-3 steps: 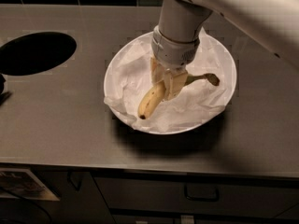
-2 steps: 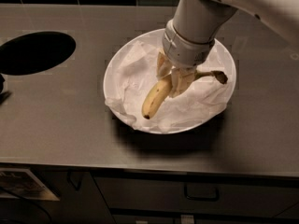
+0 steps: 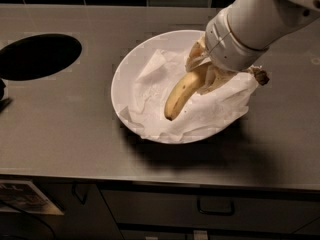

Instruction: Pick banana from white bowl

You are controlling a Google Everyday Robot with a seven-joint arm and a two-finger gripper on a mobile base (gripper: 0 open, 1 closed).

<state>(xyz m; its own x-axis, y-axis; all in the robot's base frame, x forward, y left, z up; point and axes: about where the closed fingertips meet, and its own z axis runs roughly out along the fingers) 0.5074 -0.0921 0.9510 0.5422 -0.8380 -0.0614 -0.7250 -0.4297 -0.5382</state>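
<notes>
The white bowl sits on the steel counter, lined with crumpled white paper. The yellow banana lies slanted over the paper, blunt end pointing to the front left. Its dark stem tip sticks out to the right of the arm. My gripper reaches down from the upper right on a white arm and is shut on the banana's upper part. Its cream-yellow fingers clasp the banana from both sides. I cannot tell whether the banana's lower end touches the paper.
A dark oval hole opens in the counter at the left. A dark object sits at the far left edge. Black tiles run along the back wall. Cabinet drawers with a handle lie below the counter's front edge.
The arm has moved to the right and back, taking the banana with it. More of the banana shows clear of the gripper, and the stem tip has shifted right past the bowl's rim.
</notes>
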